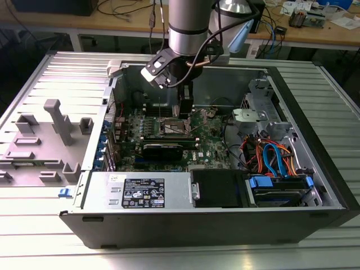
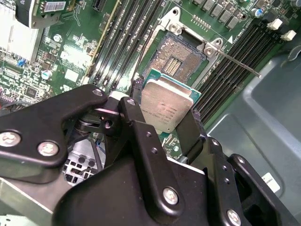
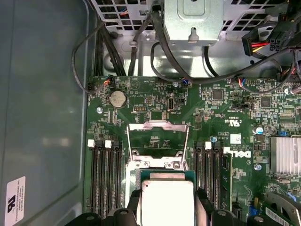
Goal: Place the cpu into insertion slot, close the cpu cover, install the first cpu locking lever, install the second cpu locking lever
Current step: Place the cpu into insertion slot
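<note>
Silvery-grey metal top of the cpu [image 2: 162,96] shows between the two black fingers [image 2: 139,120] of the gripper [image 2: 166,106], which I see clamped on two opposite edges of the chip. The cpu hangs above the green motherboard [image 2: 70,61], over the near edge of the insertion slot [image 2: 181,56], and it is not seated: the dark field of contacts lies bare beyond it.

In the first wrist view the cpu [image 3: 167,200] hides most of the socket. The cpu cover [image 3: 158,125] is swung open to the far side, its thin frame clear of the opening. One locking lever [image 2: 240,63] lies slanted across the memory slots [image 2: 249,47] toward the grey case wall [image 2: 263,127]. Long black memory slots run along both sides of the socket, just beside the fingers, so I have narrow room sideways.

In the exterior view the arm [image 1: 188,28] reaches down into the open case, with the gripper [image 1: 185,106] just above the insertion slot [image 1: 175,128]. The drive cage [image 1: 264,118] on the exterior view's right stands well apart.
</note>
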You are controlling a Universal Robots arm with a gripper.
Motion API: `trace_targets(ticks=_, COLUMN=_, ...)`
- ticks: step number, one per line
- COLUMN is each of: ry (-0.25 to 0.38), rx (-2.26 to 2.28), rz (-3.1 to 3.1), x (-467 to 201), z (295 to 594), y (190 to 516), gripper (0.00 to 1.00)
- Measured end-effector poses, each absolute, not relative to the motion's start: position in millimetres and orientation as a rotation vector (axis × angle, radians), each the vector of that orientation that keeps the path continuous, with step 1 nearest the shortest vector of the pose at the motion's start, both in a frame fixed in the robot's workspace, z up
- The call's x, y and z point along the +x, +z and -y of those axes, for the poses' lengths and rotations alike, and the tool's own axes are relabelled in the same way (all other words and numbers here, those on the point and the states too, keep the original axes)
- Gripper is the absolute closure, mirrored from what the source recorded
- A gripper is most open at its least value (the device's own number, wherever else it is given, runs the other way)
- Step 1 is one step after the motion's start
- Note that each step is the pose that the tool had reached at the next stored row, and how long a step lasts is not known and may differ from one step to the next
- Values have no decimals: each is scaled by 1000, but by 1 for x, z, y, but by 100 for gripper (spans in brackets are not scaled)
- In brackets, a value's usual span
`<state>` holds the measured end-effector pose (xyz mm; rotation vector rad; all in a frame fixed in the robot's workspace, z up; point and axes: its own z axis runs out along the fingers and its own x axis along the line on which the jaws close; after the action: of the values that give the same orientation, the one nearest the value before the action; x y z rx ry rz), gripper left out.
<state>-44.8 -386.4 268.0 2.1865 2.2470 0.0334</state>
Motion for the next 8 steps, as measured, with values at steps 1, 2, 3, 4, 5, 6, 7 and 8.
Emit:
trace_targets(ticks=1, ry=33, rx=2186, rz=-2247, x=-45, z=386, y=267, gripper=46)
trace_targets(ticks=2, ry=33, rx=2186, rz=-2247, x=-46, z=386, y=266, gripper=46)
trace_targets(ticks=3, ry=33, rx=2186, rz=-2247, x=-46, z=386, y=265, gripper=46)
trace_targets(ticks=4, ry=33, rx=2186, rz=-2247, x=-46, z=386, y=265, gripper=46)
trace_targets(ticks=5, ry=33, rx=2186, rz=-2247, x=-47, z=385, y=264, gripper=46)
trace_targets(ticks=6, ry=33, rx=2186, rz=-2247, x=-47, z=385, y=262, gripper=46)
trace_targets(ticks=7, ry=33, rx=2186, rz=-2247, x=-47, z=385, y=261, gripper=46)
trace_targets(ticks=8, ry=34, rx=2186, rz=-2247, x=-48, z=384, y=259, gripper=46)
